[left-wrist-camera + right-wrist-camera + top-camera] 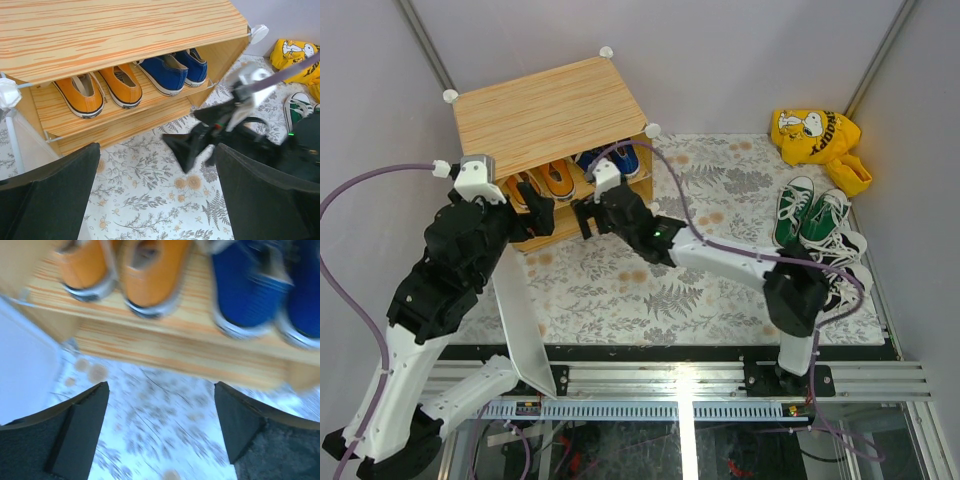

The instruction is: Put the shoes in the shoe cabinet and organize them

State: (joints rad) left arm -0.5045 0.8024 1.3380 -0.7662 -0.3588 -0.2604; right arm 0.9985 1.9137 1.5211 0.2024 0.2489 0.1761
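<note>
Right tool (160, 412) spread wide; canvas orange shoes (97, 90), blue shoes (172, 72) on wood-grain shelf (60, 117).

No legible txt anywhere. Yellow bag (815, 135) has dark lettering beside a cartoon dog, too small to read (same in left wrist view). Orange shoe (121, 85) insole carries a dark label, chars not resolvable. Right wrist view blurred.

Evenly and brightly lit from above, with faint shadow under the top of the shoe cabinet (115, 30). Sharp in top and left wrist views; badly motion-blurred in right wrist view (worst over the shoes (150, 275)).
</note>
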